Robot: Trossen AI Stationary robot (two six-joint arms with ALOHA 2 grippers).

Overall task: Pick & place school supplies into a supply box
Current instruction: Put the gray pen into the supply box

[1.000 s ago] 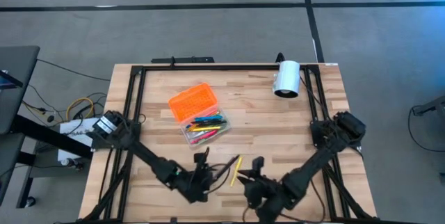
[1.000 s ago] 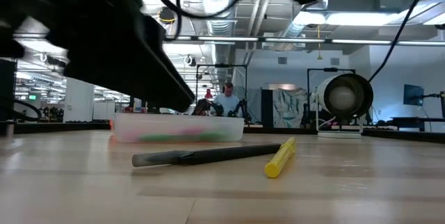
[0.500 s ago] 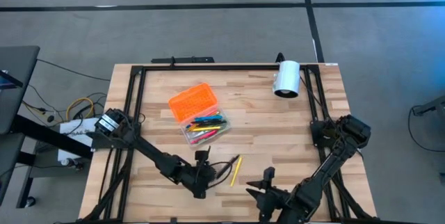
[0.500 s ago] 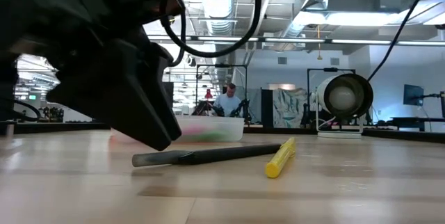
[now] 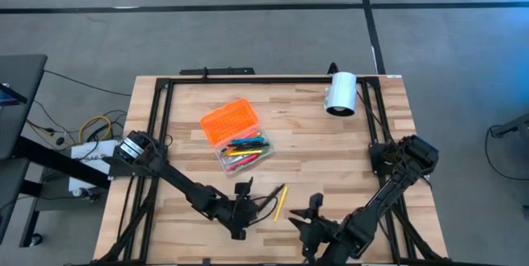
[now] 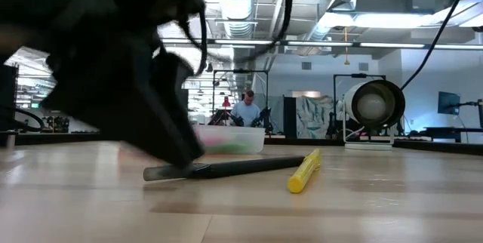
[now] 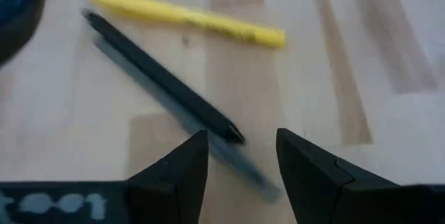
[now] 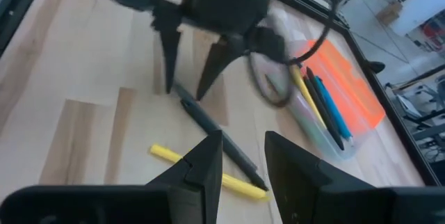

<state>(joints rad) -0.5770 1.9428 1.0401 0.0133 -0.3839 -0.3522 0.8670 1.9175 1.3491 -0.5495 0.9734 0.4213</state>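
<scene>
Three pens (image 6: pixel 226 169) on wooden table (image 5: pixel 331 150), open-plan workshop behind

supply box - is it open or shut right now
Open. In the high view the orange lid lies flipped back beside the clear base, and the pens inside are plainly exposed; the right wrist view shows the same.

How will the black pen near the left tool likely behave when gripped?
The black pen looks slim, straight and rigid, so probably stiff and light. Its round barrel lies flat on smooth wood, so it may roll or skid if the left tool, open over one end, closes off-centre.
</scene>
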